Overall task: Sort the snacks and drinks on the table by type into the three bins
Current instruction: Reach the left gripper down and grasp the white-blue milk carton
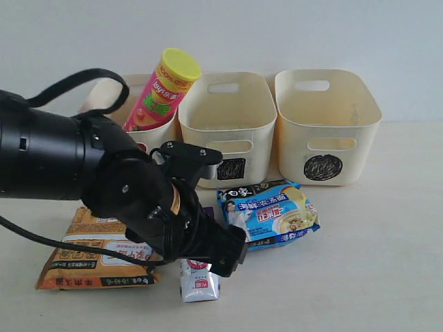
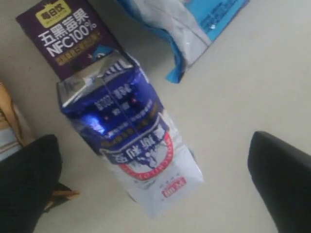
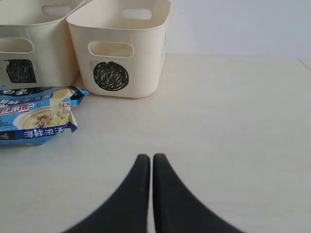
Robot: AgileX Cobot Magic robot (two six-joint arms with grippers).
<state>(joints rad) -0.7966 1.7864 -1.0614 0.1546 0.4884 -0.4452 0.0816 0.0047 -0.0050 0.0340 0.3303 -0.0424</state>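
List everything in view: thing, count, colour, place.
Bins: three, cream, rowed at the back: left bin, middle bin, right bin.
Chip can: one, pink with yellow lid, leaning in the left bin.
Noodle packets: two; blue packet before the middle bin, orange-brown packet front left.
Drink pouch: one, blue-white, lying on the table.
Carton: one, dark purple, beside the pouch.
Table: one, beige.
Left end effector: black, open, either side of the pouch.
Right end effector: black, shut, over the table.
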